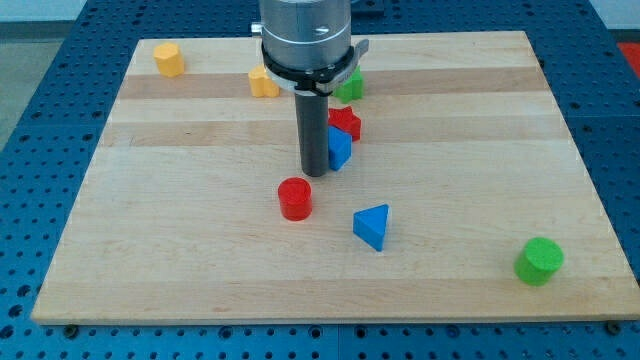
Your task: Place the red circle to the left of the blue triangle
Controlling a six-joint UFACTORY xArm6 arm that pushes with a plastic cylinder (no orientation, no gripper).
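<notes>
Progress is looking nearly complete — red circle (pixel 295 198) is sitting mid-board, just left of the blue triangle (pixel 372 226) (a small gap remaining); my tip (pixel 316 173), a bare rod gripping nothing, is hovering just behind the circle

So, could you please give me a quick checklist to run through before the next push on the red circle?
1. Red circle in plain view: ok.
2. Blue triangle in plain view: ok.
3. Circle already on the triangle's left in this view: ok, slightly higher, apart.
4. My tip off the circle: ok, just behind and right of it.
5. Tip clear of the blue block behind it: cannot tell.
6. Board free of blocks around the circle's left and bottom: ok.
</notes>
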